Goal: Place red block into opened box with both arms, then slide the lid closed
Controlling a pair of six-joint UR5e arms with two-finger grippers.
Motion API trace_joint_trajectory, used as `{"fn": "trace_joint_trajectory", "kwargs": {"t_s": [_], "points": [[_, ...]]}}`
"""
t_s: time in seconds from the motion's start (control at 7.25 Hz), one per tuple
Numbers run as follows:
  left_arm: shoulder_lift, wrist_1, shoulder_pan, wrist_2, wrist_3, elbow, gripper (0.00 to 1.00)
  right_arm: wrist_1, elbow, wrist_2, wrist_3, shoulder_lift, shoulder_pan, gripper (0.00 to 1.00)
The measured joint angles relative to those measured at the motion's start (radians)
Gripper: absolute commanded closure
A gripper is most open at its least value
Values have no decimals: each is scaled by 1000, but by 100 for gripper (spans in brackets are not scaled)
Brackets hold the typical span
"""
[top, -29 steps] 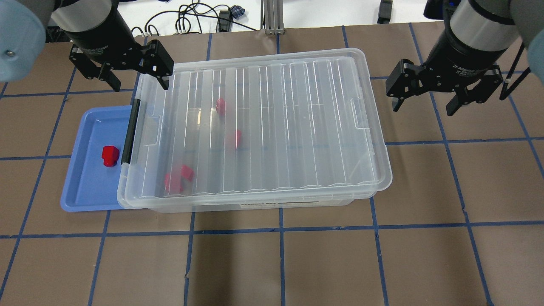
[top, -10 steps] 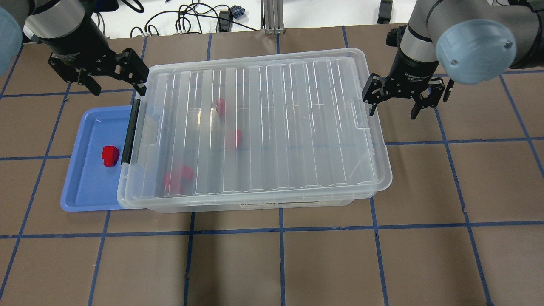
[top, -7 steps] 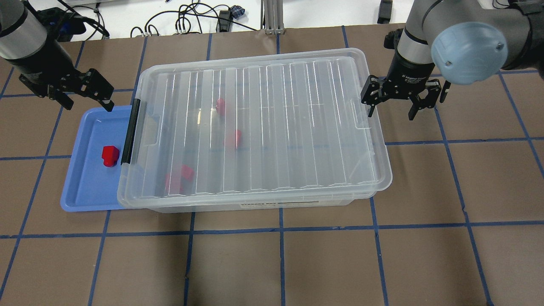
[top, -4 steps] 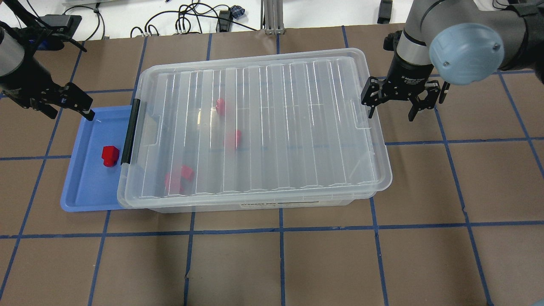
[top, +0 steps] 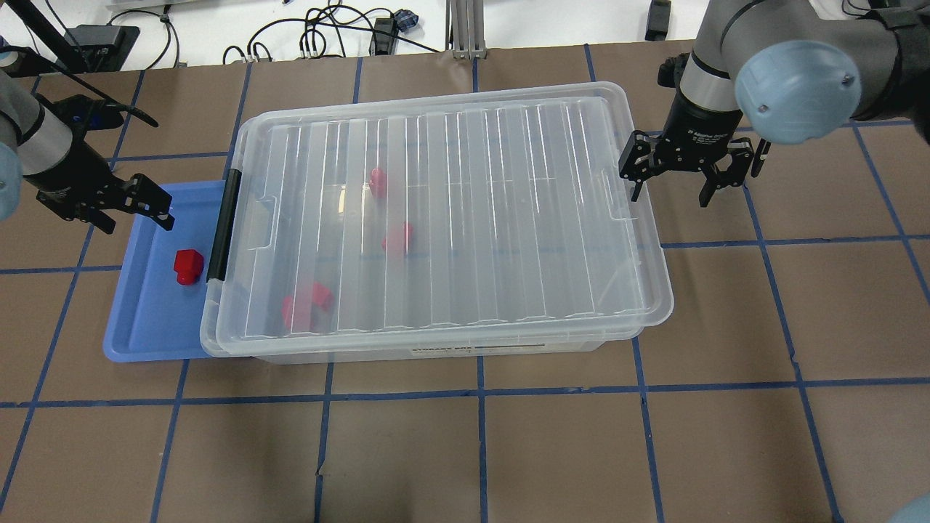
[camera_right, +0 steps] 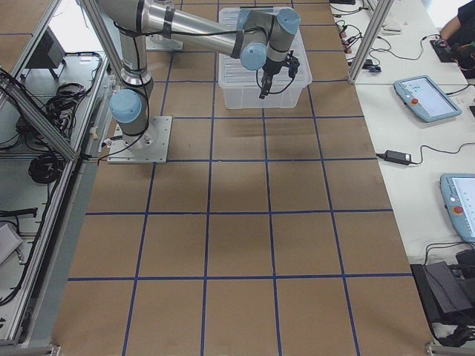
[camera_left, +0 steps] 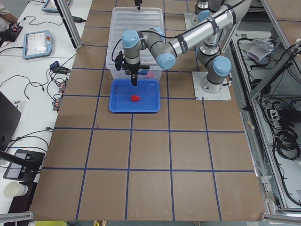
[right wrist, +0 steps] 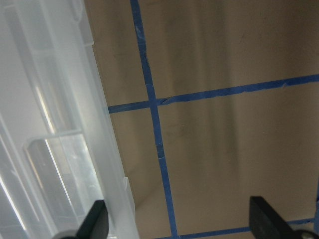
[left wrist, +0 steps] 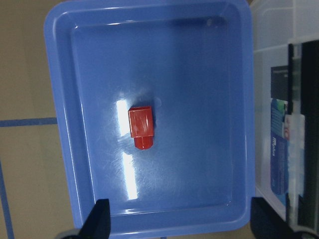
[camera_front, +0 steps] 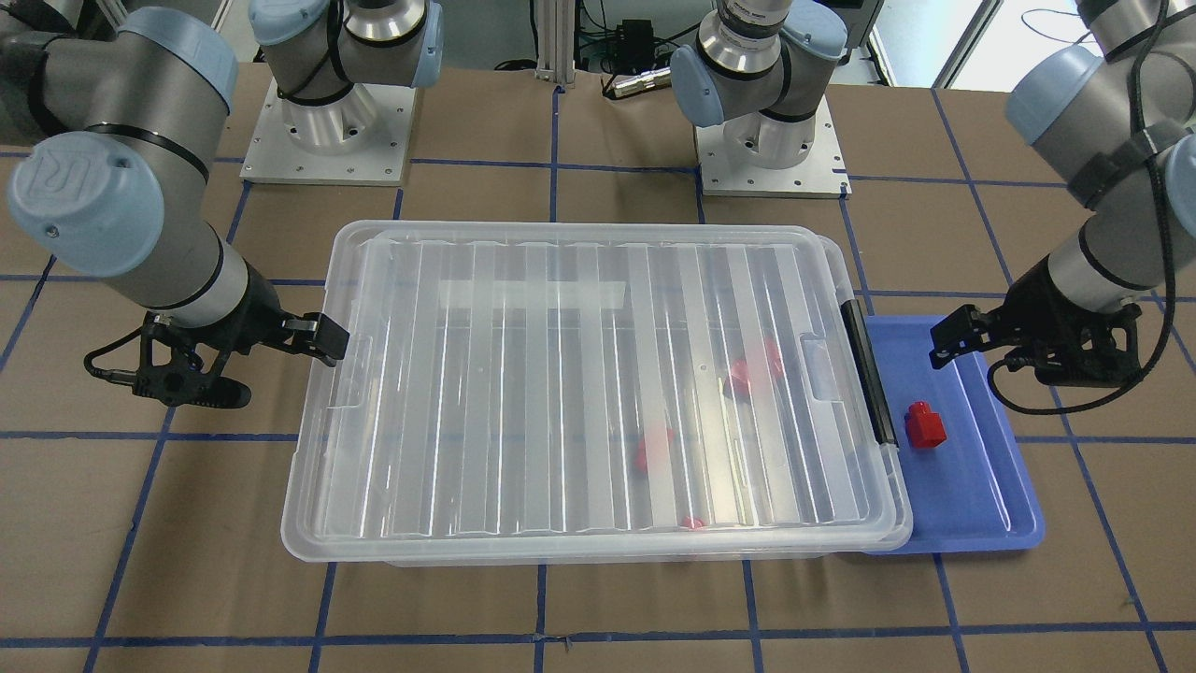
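One red block [top: 187, 266] [left wrist: 141, 127] lies on its side in the blue tray [top: 145, 327]. My left gripper [top: 136, 218] hovers open over the tray's far end, behind the block. The clear box [top: 436, 352] stands beside the tray, its black bar [top: 223, 225] facing it. The ribbed lid [top: 472, 218] lies on top and covers nearly all of the box. Several red blocks [top: 398, 237] show blurred through the lid. My right gripper [top: 670, 192] is open at the lid's right end, one finger [top: 636, 190] close against the lid's edge, the other over bare table.
The tray sits partly tucked under the box's left end. Brown paper with blue tape lines covers the table [top: 479, 450]. Cables [top: 327, 33] lie beyond the far edge. Both arm bases [camera_front: 766, 159] stand on the near side of the box.
My left gripper has moved from the box's far left corner out to the left and down over the tray. The right gripper lowered to the lid's end. The lid looks shifted slightly rightward.
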Motion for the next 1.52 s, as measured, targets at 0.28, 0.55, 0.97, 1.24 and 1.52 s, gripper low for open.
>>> {"fn": "trace_joint_trajectory", "kwargs": {"t_s": [0.28, 0.55, 0.97, 1.24, 1.52], "points": [[-55, 74, -1, 0, -20, -12, 0, -10, 0, -6, -35, 1, -30, 0], [-124, 149, -4, 1, -56, -25, 0, -11, 1, -10, -74, 0, -76, 0], [-205, 220, -4, 9, -64, -51, 0, -13, 1, -42, -156, 0, -131, 0], [-233, 286, -4, 11, -62, -86, 5, -14, 0, -52, -206, -1, -163, 0], [-237, 324, -3, 51, -56, -99, 62, -19, 0, -76, -281, -1, -196, 0]]}}
